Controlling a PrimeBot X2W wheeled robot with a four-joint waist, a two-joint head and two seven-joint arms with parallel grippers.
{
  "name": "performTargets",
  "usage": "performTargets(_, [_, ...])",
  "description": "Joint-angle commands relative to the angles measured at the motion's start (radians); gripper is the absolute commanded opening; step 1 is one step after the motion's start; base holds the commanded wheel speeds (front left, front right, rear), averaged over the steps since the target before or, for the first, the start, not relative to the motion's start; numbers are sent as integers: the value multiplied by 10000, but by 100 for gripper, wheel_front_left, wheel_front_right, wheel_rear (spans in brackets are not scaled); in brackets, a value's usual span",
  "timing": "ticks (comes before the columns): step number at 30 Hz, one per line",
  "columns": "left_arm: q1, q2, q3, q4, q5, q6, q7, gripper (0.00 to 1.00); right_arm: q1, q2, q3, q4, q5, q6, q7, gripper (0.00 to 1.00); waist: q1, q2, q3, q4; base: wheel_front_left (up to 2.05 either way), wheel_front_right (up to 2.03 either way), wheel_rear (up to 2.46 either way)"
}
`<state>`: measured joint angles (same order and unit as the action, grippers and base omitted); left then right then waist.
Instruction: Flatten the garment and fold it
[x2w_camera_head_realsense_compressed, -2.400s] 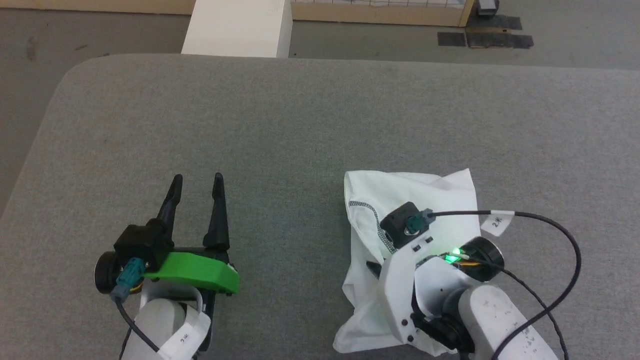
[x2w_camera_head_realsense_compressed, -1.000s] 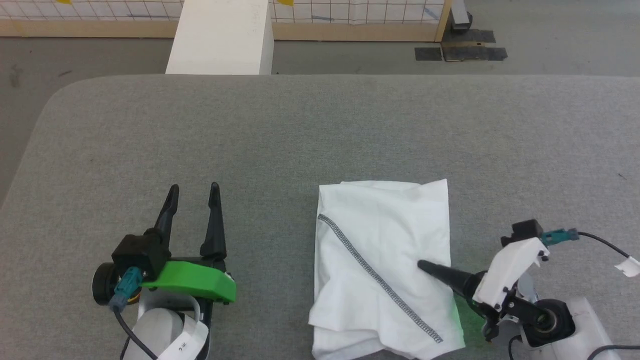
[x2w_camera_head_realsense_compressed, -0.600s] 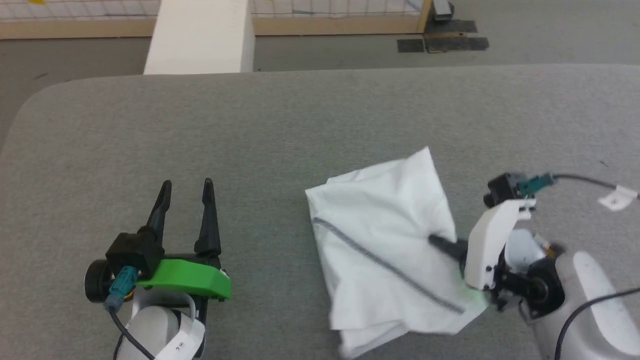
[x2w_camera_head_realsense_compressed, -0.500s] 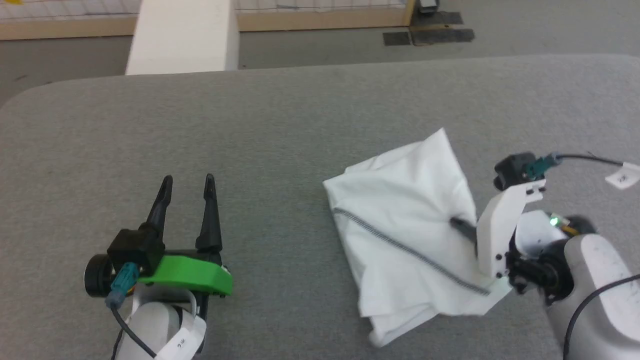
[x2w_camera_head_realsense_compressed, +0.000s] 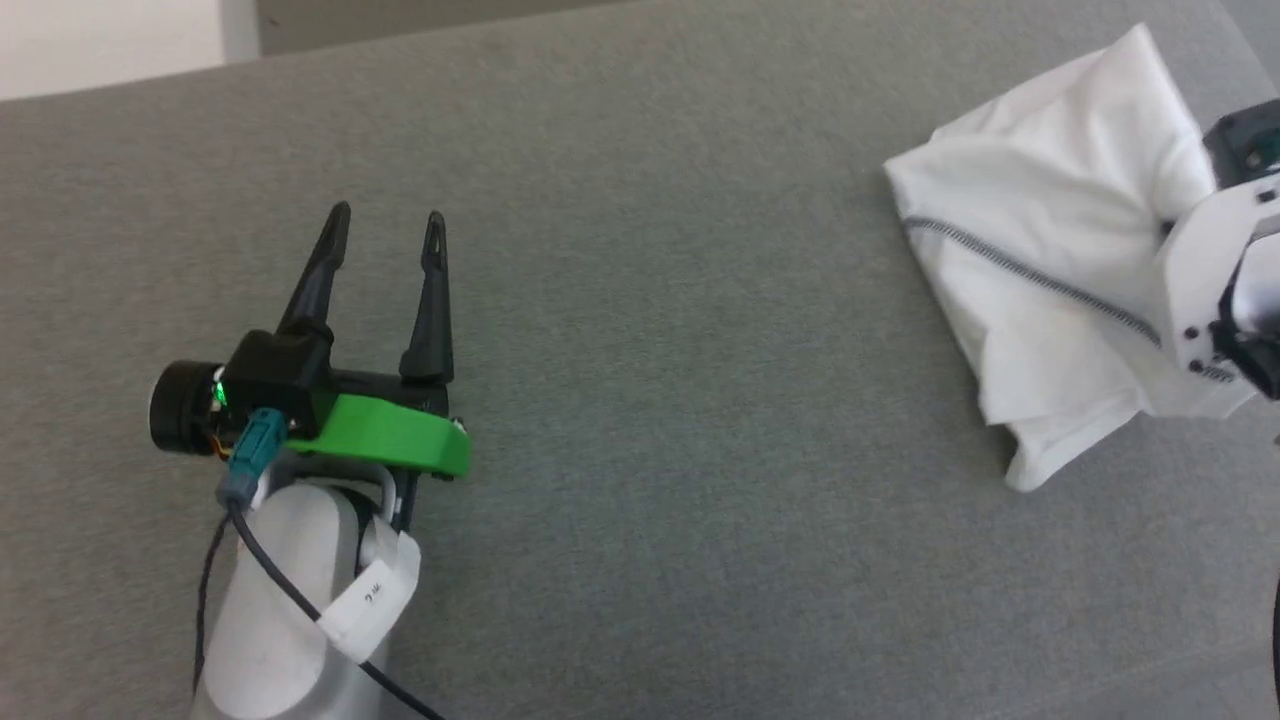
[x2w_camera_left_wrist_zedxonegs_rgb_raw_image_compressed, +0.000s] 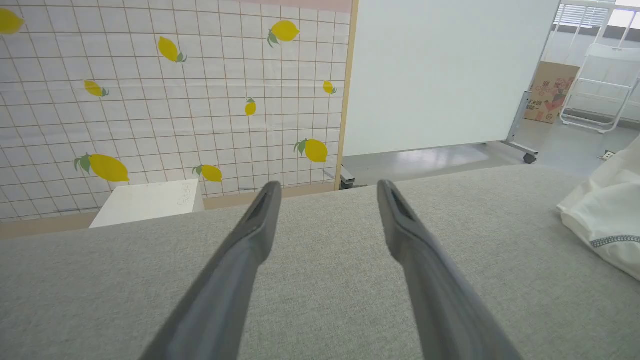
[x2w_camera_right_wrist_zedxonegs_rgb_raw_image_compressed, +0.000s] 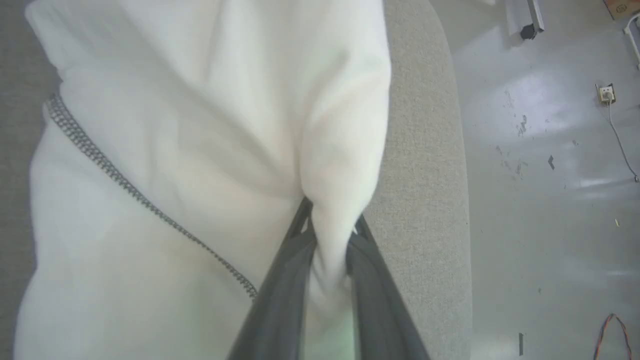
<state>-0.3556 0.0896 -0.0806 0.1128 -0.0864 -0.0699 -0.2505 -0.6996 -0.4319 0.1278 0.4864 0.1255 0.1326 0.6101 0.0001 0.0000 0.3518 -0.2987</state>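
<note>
Right hand (x2w_camera_right_wrist_zedxonegs_rgb_raw_image_compressed: 331, 220) pinching a fold of the garment (x2w_camera_right_wrist_zedxonegs_rgb_raw_image_compressed: 175, 125) (a white bundle), left hand (x2w_camera_head_realsense_compressed: 387, 215) spread wide and empty

Right gripper (x2w_camera_right_wrist_zedxonegs_rgb_raw_image_compressed: 331, 216) closed on a garment (x2w_camera_head_realsense_compressed: 1040, 220) fold, garment bunched and dragged rightward (camera swung too)

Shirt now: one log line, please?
right pincer: shut on shirt | left pincer: open, empty | shirt: bundled, by table edge
</note>
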Motion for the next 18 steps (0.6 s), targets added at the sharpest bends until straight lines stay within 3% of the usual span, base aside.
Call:
performTargets(1, [-280, 142, -28, -47, 100, -22, 55, 100, -362, -61, -151, 312, -228, -19, -362, 0, -1, 0, 1187, -1098, 0, 0, 0])
performTargets(8, [-703, 511, -143, -565, 359, -17, 540, 100, -1509, -163, -1062, 2038, -1604, -19, -1653, 0, -1, 0, 1809, -1314, 0, 0, 0])
performTargets(18, [-1004, 753, -244, -1150, 477, 46, 994, 100, -2510, 61, -2395, 3906, -2828, -19, -3280, 0, -1, 0, 2200, -946, 0, 0, 0])
